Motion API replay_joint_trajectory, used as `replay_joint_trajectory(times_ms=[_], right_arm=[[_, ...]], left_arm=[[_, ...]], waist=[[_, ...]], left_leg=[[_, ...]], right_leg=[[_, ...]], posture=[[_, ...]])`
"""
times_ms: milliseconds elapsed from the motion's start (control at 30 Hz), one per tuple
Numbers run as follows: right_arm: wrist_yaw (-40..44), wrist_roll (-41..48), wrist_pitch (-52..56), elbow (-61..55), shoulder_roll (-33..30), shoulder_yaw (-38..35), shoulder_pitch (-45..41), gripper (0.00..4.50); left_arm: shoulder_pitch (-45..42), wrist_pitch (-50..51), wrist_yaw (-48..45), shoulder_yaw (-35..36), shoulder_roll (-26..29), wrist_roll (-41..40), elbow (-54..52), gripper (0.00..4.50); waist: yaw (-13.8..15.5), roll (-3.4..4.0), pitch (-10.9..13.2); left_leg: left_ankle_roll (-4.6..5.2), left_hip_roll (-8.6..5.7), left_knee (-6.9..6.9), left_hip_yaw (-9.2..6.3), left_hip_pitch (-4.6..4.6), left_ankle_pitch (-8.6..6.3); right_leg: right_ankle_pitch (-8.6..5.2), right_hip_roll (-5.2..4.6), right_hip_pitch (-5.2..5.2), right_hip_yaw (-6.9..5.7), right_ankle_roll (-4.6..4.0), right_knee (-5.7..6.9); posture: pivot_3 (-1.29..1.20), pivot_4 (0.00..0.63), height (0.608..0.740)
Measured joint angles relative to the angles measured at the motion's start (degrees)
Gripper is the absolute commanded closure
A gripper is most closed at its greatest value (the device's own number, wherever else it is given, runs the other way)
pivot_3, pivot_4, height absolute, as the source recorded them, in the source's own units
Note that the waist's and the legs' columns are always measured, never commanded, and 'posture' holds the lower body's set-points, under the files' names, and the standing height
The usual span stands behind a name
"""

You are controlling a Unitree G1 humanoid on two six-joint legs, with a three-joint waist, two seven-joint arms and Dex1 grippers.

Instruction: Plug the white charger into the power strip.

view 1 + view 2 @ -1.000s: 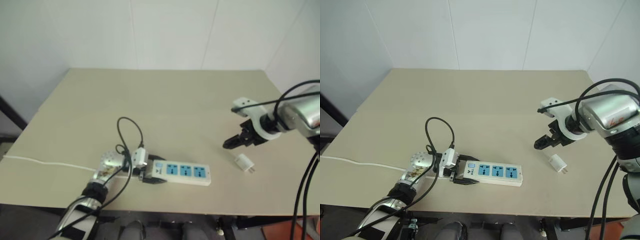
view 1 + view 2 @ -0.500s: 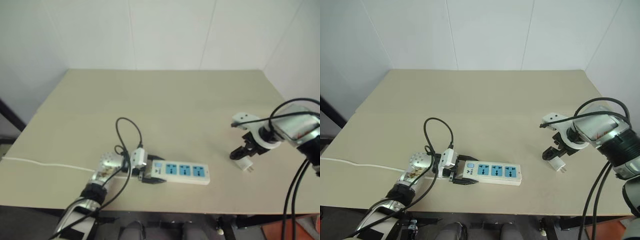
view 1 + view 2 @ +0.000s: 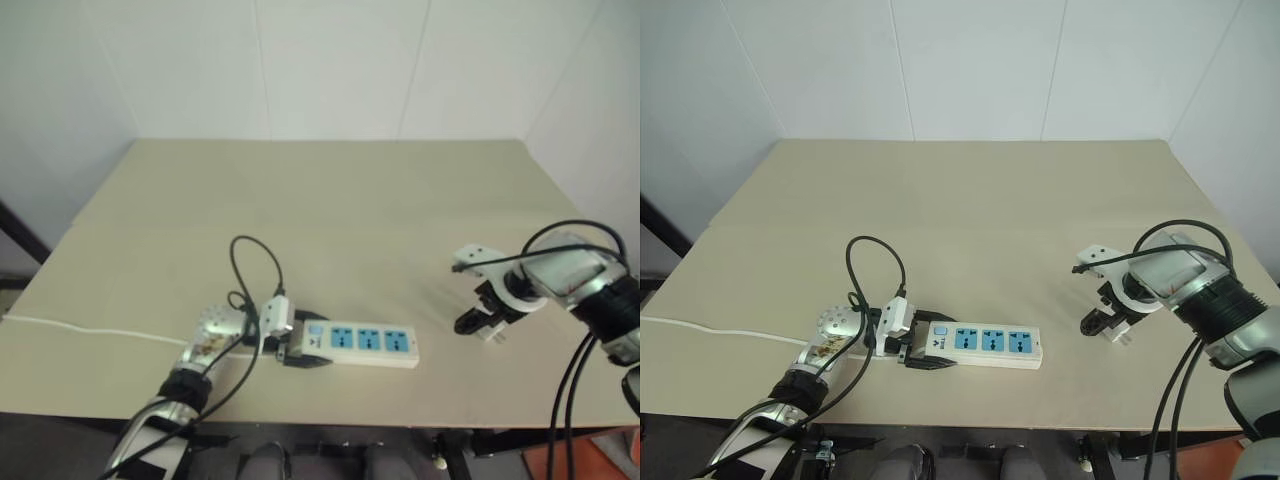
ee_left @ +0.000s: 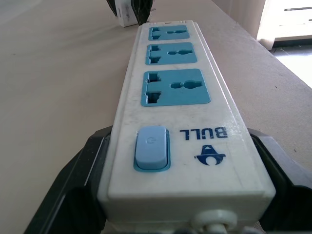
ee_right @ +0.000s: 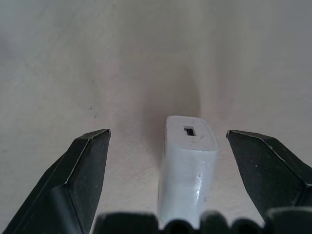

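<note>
Beige and bare, the flat tabletop point(image 3: 970, 200) runs back to plain white walls point(image 3: 980, 70), and I take the long flat white power strip with three blue socket faces point(image 3: 975, 343) as my landmark near the tabletop's front edge.

At the strip's switch end I see my left hand point(image 3: 924, 350), its two black fingers point(image 4: 73, 195) lying along both long sides of the strip. The left wrist view shows them against the casing on either side of the pale blue switch point(image 4: 151, 153), so I read that hand as clasping the strip. A thin white cord point(image 3: 710, 329) leaves that same end and trails across the tabletop to the left edge. A looped black cable point(image 3: 876, 265) arches just behind the switch end.

Off the strip's far end, well apart from it to the right, lies the small white cube-shaped charger point(image 5: 187, 165), flat on the tabletop. My right hand point(image 3: 1106, 321) is over it, pointing steeply down. Its black fingers point(image 5: 83, 175) stand wide, one on each side of the charger with tabletop showing in both gaps, so nothing is gripped there. The charger's end with a small dark slot faces toward the wrist camera.
</note>
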Motion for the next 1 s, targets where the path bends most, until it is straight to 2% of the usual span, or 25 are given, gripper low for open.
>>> replay_joint_trajectory(times_ms=[33,133,400,533,633,700,767,800,833,867,1000], right_arm=[[0.1,-0.5,-0.4,0.3,0.3,0.0,0.2,0.0],[0.7,-1.5,-1.1,1.1,0.7,0.0,0.2,0.61],[2.3,-3.3,-1.8,0.5,0.8,0.0,0.8,3.38],[1.7,-3.7,-2.1,0.2,1.1,-1.1,1.1,3.38],[-0.6,-3.6,-4.2,3.8,3.4,-6.9,-1.1,3.38],[-5.2,-3.1,-8.4,7.0,6.8,-17.1,-4.1,3.38],[-11.3,-0.6,-17.1,6.5,11.9,-33.0,-4.3,3.38],[-13.0,0.6,-20.4,5.1,13.7,-37.4,-3.7,3.38],[-15.5,2.7,-25.1,1.1,17.6,-45.0,-0.3,3.38],[-16.6,4.4,-28.3,-2.2,20.2,-48.3,2.6,3.38],[-15.0,9.7,-37.5,-12.4,28.0,-52.9,18.5,3.38]], left_arm=[[0.0,0.0,0.0,0.0,0.0,0.0,0.0,1.16],[0.1,0.0,0.3,0.0,0.0,0.0,0.0,1.16],[0.3,0.0,0.6,0.0,0.0,0.0,-0.1,1.16],[0.3,0.0,0.7,-0.1,0.2,0.0,-0.1,1.16],[0.3,-0.1,0.9,0.0,0.4,0.0,0.1,1.16],[0.3,-0.1,0.9,-0.1,0.5,0.0,0.2,1.16],[0.2,-0.1,1.0,-0.6,0.4,0.1,0.2,1.16],[0.2,-0.1,1.0,-0.7,0.3,0.1,0.2,1.16],[0.1,-0.1,1.1,-1.1,0.3,0.1,0.2,1.16],[0.1,-0.1,1.1,-1.2,0.3,0.2,0.3,1.16],[-0.2,-0.1,1.2,-1.5,0.3,0.2,0.7,1.16]], waist=[[0.0,0.01,0.0],[0.0,0.01,0.0],[0.0,0.02,0.0],[-0.1,0.01,0.0],[-0.2,0.1,-0.1],[-0.2,0.13,-0.1],[-0.1,0.06,-0.1],[0.0,0.02,-0.1],[0.2,-0.21,-0.3],[0.2,-0.37,-0.4],[0.1,-0.5,-0.5]], left_leg=[[0.0,0.0,0.0,0.0,0.01,0.0],[0.0,0.0,0.0,0.0,0.1,0.0],[0.0,0.01,0.0,-0.01,0.17,0.0],[0.0,0.01,0.0,-0.01,0.21,0.0],[0.0,-0.03,0.0,0.01,0.24,0.0],[0.0,-0.03,0.0,0.0,0.27,0.01],[0.01,0.02,-0.06,-0.06,0.36,0.0],[0.01,0.04,-0.05,-0.12,0.42,0.0],[0.01,0.06,-0.16,-0.2,0.51,0.0],[0.05,0.12,-0.14,-0.23,0.54,-0.03],[0.05,0.02,-0.09,-0.19,0.54,-0.03]], right_leg=[[0.0,0.0,0.0,0.0,0.0,0.01],[0.0,0.01,0.08,0.0,0.0,0.0],[-0.03,0.01,0.16,0.0,0.05,0.0],[-0.05,0.01,0.22,0.0,0.08,-0.02],[-0.04,-0.01,0.21,0.04,0.13,0.01],[-0.03,0.01,0.25,0.05,0.15,0.02],[-0.03,0.07,0.42,0.0,0.15,-0.06],[-0.04,0.09,0.54,-0.07,0.16,-0.09],[-0.04,0.1,0.69,-0.15,0.15,-0.17],[-0.04,0.15,0.76,-0.2,0.12,-0.17],[0.0,0.05,0.77,-0.13,0.06,-0.1]], posture=[[0.0,0.15,0.74],[0.0,0.15,0.74],[0.0,0.15,0.74],[0.0,0.15,0.74],[0.0,0.15,0.74],[0.0,0.15,0.74],[0.0,0.15,0.74],[0.0,0.15,0.74],[0.0,0.15,0.74],[0.0,0.15,0.74],[0.0,0.15,0.74]])
